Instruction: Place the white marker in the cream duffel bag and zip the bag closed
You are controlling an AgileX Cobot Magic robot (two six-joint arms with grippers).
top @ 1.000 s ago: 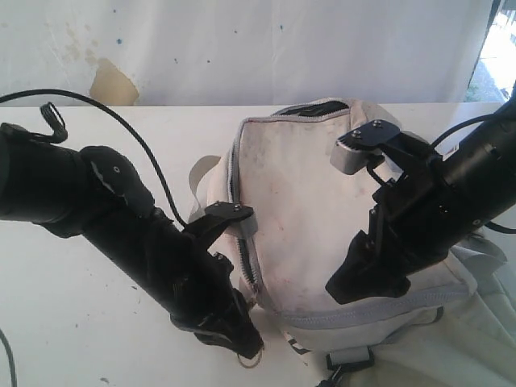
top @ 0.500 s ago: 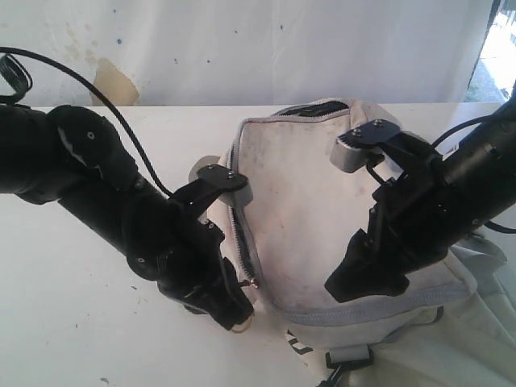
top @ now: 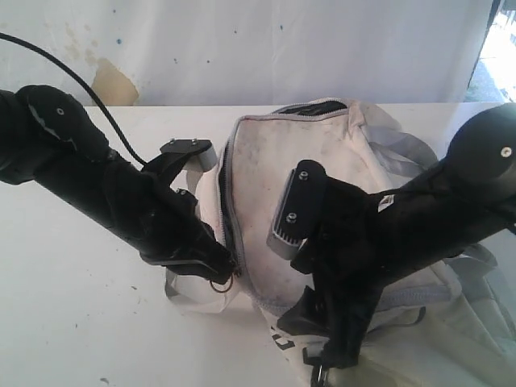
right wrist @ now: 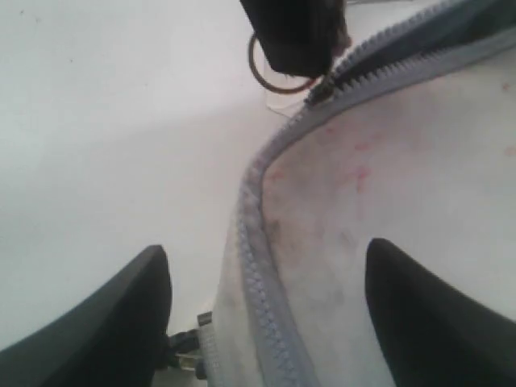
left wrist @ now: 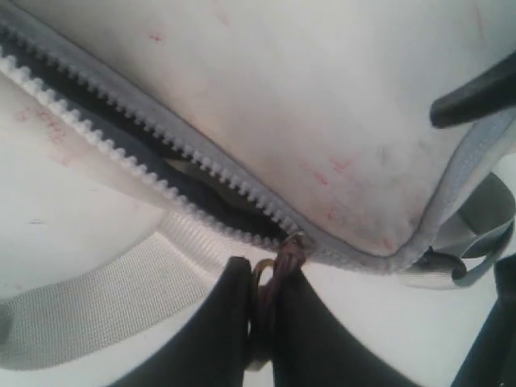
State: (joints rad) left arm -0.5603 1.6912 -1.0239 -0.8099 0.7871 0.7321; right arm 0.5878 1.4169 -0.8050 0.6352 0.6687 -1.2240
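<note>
The cream duffel bag [top: 262,161] lies on the white table, its stained panel filling both wrist views [left wrist: 282,105] [right wrist: 403,177]. My left gripper [top: 223,268] [left wrist: 263,272] is shut on the zipper pull [left wrist: 284,256], a brownish tab with a metal ring, at the bag's left side. The slider [left wrist: 297,239] sits at the end of the gaping zipper [left wrist: 121,121]. My right gripper [top: 318,343] [right wrist: 266,251] stands open over the bag's near corner, straddling the closed zipper seam [right wrist: 260,274] without holding it. The white marker is out of view.
A grey webbing strap [left wrist: 89,298] lies on the table [top: 72,306] beside the bag. A black clip [top: 317,376] hangs at the bag's near edge. More cream fabric [top: 451,347] spreads at the lower right. A black cable [top: 105,105] trails behind the left arm.
My left gripper has drawn the zipper pull away from the near edge, along the bag's left side. The right arm has swung across and come down over the bag's near corner.
</note>
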